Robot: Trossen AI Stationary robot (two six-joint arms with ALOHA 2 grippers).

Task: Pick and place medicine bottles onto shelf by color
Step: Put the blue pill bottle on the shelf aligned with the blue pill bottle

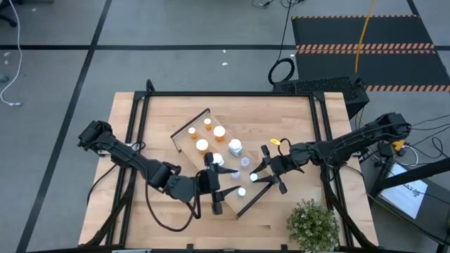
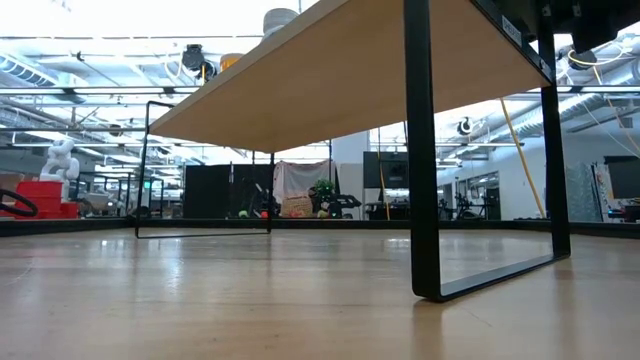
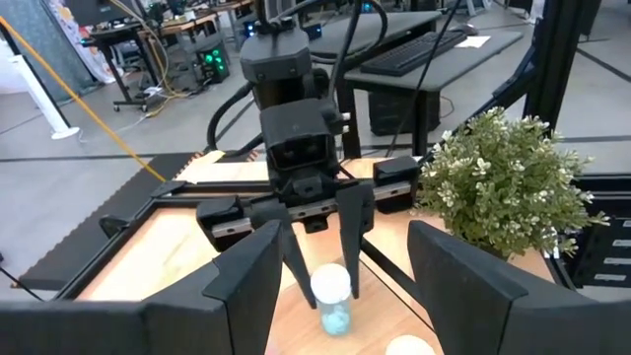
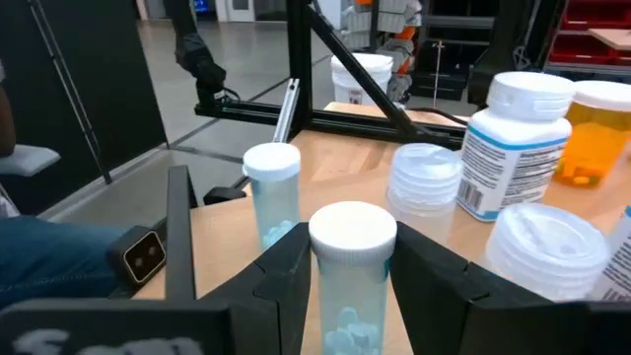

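The shelf (image 1: 226, 184) is a light-wood board on dark legs, lying slantwise on the table. Orange bottles (image 1: 208, 124) stand at its far end, and white-capped pale ones (image 1: 235, 146) stand nearer. My right gripper (image 1: 257, 164) reaches in from the table's right, part open around a small pale-blue bottle (image 4: 352, 266) with a white cap. My left gripper (image 1: 228, 181) faces it from the left, open, with nothing between its fingers (image 3: 246, 286). Another pale-blue bottle (image 4: 271, 187) stands on the shelf close by. My right gripper has the pale-blue bottle's body just under the cap (image 4: 347, 308) between its two fingers (image 3: 353, 247), not yet closed on it. The fingers come in about level from the table's right. The bottle stays upright. I cannot tell whether its base rests on the shelf or hangs just above it.
A potted plant (image 1: 313, 223) stands at the table's near right corner, in front of my right arm. A black frame (image 1: 232, 93) runs round the table. A large white-labelled bottle (image 4: 513, 138) and an orange one (image 4: 592, 138) stand close to the bottle between my right gripper's fingers on its far side.
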